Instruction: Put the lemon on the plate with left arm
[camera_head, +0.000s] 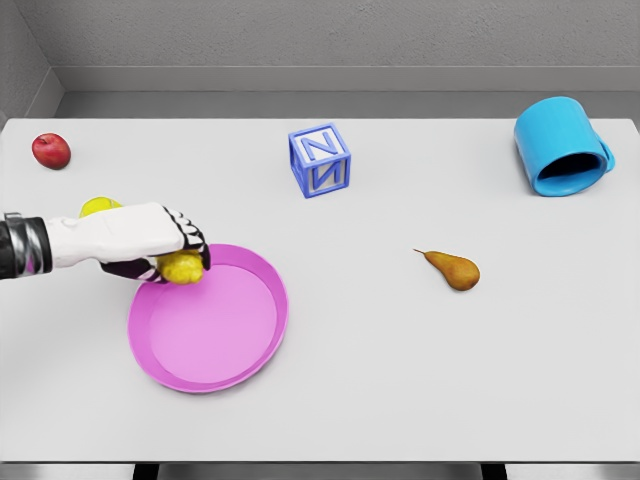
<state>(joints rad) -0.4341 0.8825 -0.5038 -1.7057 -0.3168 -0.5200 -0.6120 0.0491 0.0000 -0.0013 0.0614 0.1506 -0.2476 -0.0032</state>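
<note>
Left hand (150, 240) half hides the gripped lemon (183, 267) over the plate (235, 345) rim.

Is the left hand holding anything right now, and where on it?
The left hand holds the lemon, fingers curled over its top, at the plate rim.

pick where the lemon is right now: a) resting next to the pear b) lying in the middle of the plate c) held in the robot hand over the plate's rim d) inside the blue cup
c: the left robot hand is closed on the lemon above the upper-left rim of the pink plate.
</note>
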